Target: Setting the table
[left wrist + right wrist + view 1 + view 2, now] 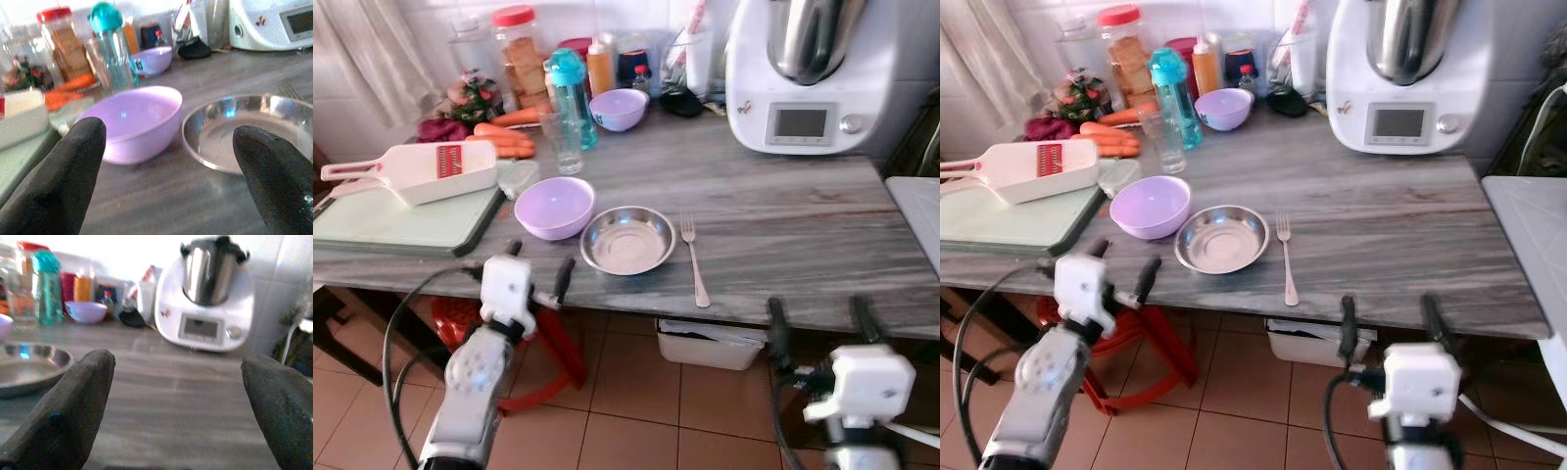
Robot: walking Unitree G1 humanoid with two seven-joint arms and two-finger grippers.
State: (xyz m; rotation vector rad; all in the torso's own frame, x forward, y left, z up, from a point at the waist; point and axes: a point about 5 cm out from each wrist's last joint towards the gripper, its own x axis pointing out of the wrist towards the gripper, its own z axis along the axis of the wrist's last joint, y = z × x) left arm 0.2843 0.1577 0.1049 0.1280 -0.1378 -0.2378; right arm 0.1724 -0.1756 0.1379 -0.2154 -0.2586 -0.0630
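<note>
While the robot is facing the grey wood-grain table (pixel 783 225), a pale green cutting board (pixel 401 227) is lying at the far left of it with a white mandoline slicer (pixel 421 171) resting on top. Behind the board, carrots (pixel 499 137) are lying near a red-lidded jar (pixel 519 54), and a clear drinking glass (pixel 561 142) is standing just in front of a teal water bottle (pixel 570 93). The left pincer (pixel 538 269) is hovering at the table's front edge, its two black fingers (pixel 58 181) spread apart and gripping nothing, pointing toward a lavender bowl (pixel 554 207) that is sitting just beside the board's right end. Right of that bowl, touching it or nearly so, a shallow stainless steel bowl (pixel 627 239) is sitting near the front edge, and a fork (pixel 693 257) is lying just to its right with its tines pointing away from the robot. Farther back, a second, smaller lavender bowl (pixel 618 109) is sitting among bottles by the wall, and a white kitchen cooking machine (pixel 813 73) with a steel jug and a small screen is standing at the back right. Under the table, a red stool (pixel 548 343) and a white bin (pixel 710 343) are sitting on the tiled floor (pixel 636 411). The right pincer (pixel 822 328) is hovering just off the table's front edge, well right of the fork, its fingers (pixel 73 406) likewise held wide apart and empty.
</note>
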